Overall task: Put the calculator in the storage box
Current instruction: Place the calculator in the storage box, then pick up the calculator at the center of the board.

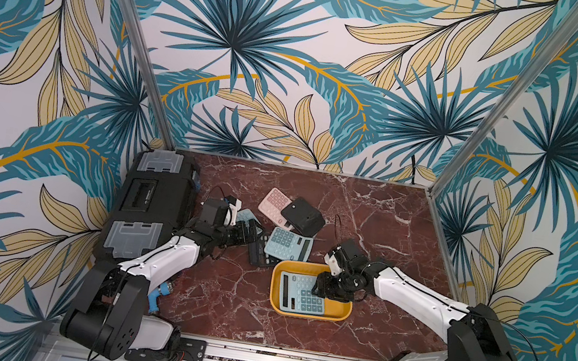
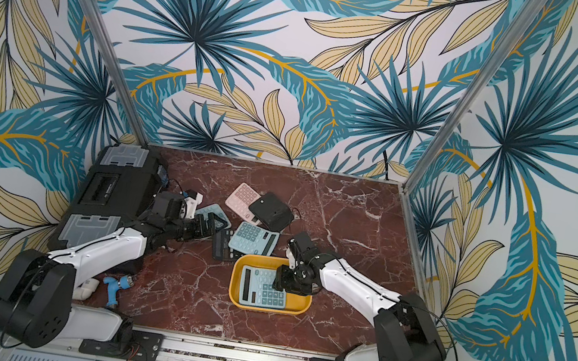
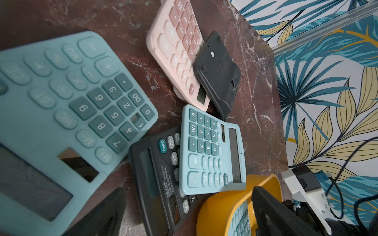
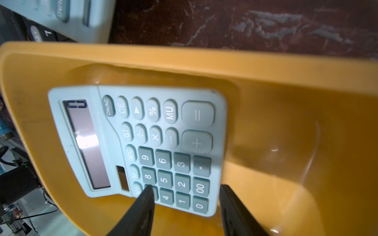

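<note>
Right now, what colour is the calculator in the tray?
Light blue calculator, clearest in the right wrist view.

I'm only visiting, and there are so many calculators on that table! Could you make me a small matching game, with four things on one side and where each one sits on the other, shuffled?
Things
1. pink calculator
2. black keys-up calculator
3. black toolbox
4. yellow tray

Places
A. holds the stowed blue calculator
B. partly under a black face-down device
C. stands along the table edge
D. partly under a loose blue calculator

Pairs: 1-B, 2-D, 3-C, 4-A
</note>
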You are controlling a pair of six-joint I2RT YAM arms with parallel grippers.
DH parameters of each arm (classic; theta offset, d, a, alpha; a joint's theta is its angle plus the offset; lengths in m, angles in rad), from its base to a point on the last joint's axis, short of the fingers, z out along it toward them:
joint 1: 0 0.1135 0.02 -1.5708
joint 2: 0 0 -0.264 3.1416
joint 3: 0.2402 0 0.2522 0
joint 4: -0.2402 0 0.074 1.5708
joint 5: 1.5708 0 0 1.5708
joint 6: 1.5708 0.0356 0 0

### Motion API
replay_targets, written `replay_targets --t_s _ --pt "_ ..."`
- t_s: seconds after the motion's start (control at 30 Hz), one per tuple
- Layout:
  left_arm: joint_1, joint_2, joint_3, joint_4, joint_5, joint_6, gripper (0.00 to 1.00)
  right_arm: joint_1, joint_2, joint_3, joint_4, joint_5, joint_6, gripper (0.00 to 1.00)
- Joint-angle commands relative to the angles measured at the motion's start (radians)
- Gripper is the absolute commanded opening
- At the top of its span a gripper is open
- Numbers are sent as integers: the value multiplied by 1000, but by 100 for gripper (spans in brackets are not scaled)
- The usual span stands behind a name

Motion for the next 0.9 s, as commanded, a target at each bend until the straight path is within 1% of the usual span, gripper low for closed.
replay_targets --t_s 0.0,0.1,0.23,0.37,0.53,0.63,0.87 --pt "4 35 38 -43 -30 32 99 4 -65 8 1 23 15 57" --pt "4 67 49 -51 -21 32 96 4 -126 7 -3 39 24 59" --pt "4 95 55 -51 -13 27 91 4 -210 0 -13 60 31 65" --pt "4 115 50 -35 2 14 84 4 -270 -12 -22 89 39 76" --pt "0 148 42 -10 20 -17 77 3 -306 -34 -29 117 47 90" --pt "-3 158 42 -2 26 -26 71 5 -314 -47 -30 125 53 94" --pt "-8 175 43 4 36 -37 54 4 -326 -57 -30 124 62 95"
